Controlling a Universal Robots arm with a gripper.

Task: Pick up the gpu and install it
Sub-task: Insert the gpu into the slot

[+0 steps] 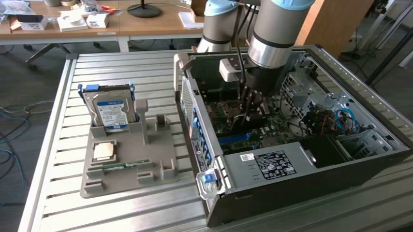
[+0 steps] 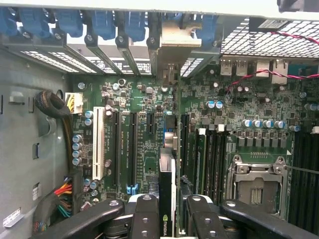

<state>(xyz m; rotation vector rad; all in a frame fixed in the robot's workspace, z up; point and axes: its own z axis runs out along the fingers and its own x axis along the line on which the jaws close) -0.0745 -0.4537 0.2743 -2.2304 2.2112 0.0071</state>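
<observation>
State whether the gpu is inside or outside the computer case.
Inside: the gripper clamps the gpu edge-on over the motherboard slots. Whether it is fully seated, cannot tell.

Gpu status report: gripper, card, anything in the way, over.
Gripper shut on thin black gpu. Card edge-on over green motherboard, inside open dark computer case. No obstruction seen.

gpu [image 2: 167, 189]: black | motherboard [image 2: 144, 129]: green | hard drive [image 1: 113, 112]: silver, blue label | pincer [image 2: 172, 215]: black

Arm [image 1: 281, 34] reaching steeply down, claw [image 1: 253, 110] pointing downward (fingers [image 2: 145, 217] clamped narrow)
</observation>
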